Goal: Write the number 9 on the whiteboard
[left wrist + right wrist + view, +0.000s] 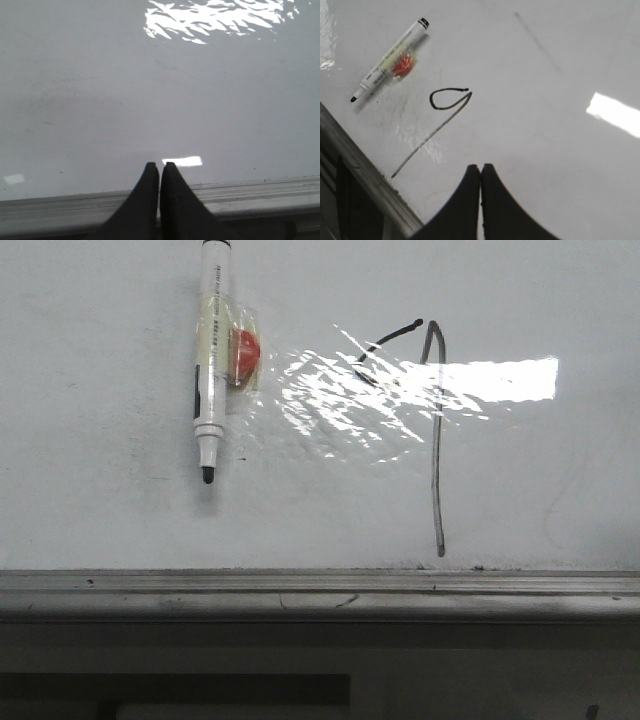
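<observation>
Front view shows the whiteboard [120, 520] filling most of the frame, with its grey ledge [320, 595] running along the lower part. Right of centre sits the number 9 [434, 440], a long near-vertical stroke ending just above the ledge, with a short curved loop stroke to the left of its pointed top; part of the loop is lost in a bright glare patch [420, 390]. At the upper left a marker [210, 360] hangs tip down, uncapped, with a red piece [245, 353] taped to its side. Neither arm shows in this view. Left wrist view has the left gripper [159, 167] with its black fingers pressed together, holding nothing, over bare board near the ledge. Right wrist view has the right gripper [480, 169] likewise closed and empty, near the lower end of the 9's long stroke
</observation>
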`<state>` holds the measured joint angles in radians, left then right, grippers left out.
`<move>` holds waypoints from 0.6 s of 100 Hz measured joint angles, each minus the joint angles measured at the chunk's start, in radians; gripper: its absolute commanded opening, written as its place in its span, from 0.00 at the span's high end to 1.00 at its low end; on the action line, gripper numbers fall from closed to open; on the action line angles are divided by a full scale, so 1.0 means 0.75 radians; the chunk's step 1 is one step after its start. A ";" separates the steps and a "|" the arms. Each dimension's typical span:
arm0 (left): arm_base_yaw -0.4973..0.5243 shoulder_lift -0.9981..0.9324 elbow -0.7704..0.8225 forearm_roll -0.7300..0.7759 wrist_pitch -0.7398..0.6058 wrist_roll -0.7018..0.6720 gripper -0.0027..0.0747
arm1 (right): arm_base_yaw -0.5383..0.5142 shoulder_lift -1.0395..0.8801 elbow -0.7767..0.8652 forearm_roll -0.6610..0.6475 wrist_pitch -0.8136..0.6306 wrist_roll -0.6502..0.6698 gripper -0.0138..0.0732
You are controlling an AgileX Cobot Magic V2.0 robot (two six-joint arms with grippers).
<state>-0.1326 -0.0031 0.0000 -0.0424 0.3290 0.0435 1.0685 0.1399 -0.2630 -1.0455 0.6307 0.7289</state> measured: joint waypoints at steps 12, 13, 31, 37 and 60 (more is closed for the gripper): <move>0.000 0.000 0.000 0.000 0.001 0.000 0.99 | -0.288 0.000 0.025 0.353 -0.123 -0.247 0.90; 0.000 0.000 0.000 0.000 0.001 0.000 0.99 | -0.324 0.000 0.033 0.375 -0.132 -0.281 0.90; 0.000 0.000 0.001 0.000 0.001 0.000 0.99 | -0.730 0.000 0.177 0.843 -0.436 -0.515 0.90; 0.000 0.000 0.001 0.000 0.001 0.000 0.99 | -0.846 0.000 0.253 0.926 -0.554 -0.534 0.90; 0.000 0.000 0.001 0.000 0.001 0.000 0.99 | -1.088 0.003 0.368 1.036 -0.669 -0.546 0.90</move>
<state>-0.1326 -0.0031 0.0008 -0.0424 0.3296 0.0435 0.2527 0.1421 0.0131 -0.2681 0.1288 0.3196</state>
